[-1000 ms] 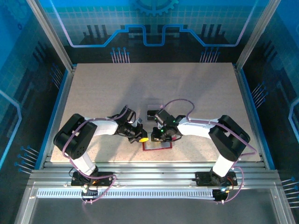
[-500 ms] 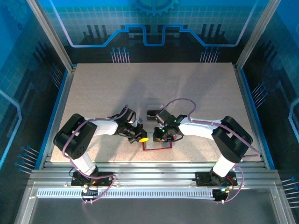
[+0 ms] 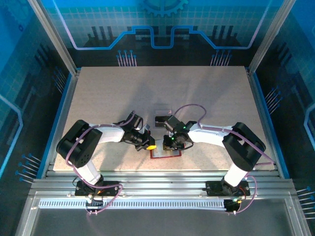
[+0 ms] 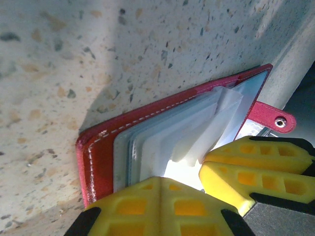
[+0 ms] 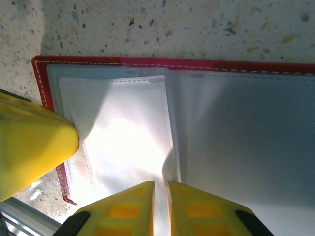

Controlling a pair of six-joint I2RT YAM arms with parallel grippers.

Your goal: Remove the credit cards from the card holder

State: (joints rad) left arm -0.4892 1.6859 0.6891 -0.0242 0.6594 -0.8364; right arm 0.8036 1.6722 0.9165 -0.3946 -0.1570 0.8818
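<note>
**benchrat:** So what are we looking at? We've got the wallet lying open on the table, close to the near edge and about midway between the two arm bases. The red cover is down and the pale pockets face up.

**tinker_jo:** Yep, and both arms are right over it. The left gripper is closed tight, pads pressed together, with its tips over the pockets at the wallet's left end. We can't tell whether it's actually touching them.

**benchrat:** And the right gripper?

**tinker_jo:** It's narrow, just a slit between the pads. From the right wrist we see the edge of one pocket leaf run straight into that slit. From the left wrist the leaves fan up off the cover toward those tips. So we read it as pinching a leaf of the wallet.

**benchrat:** What about the cards?

**tinker_jo:** We can't tell, because the pockets glare white and we can't make one out. The red tab with its snap sticks out of the wallet at its right end.
</note>
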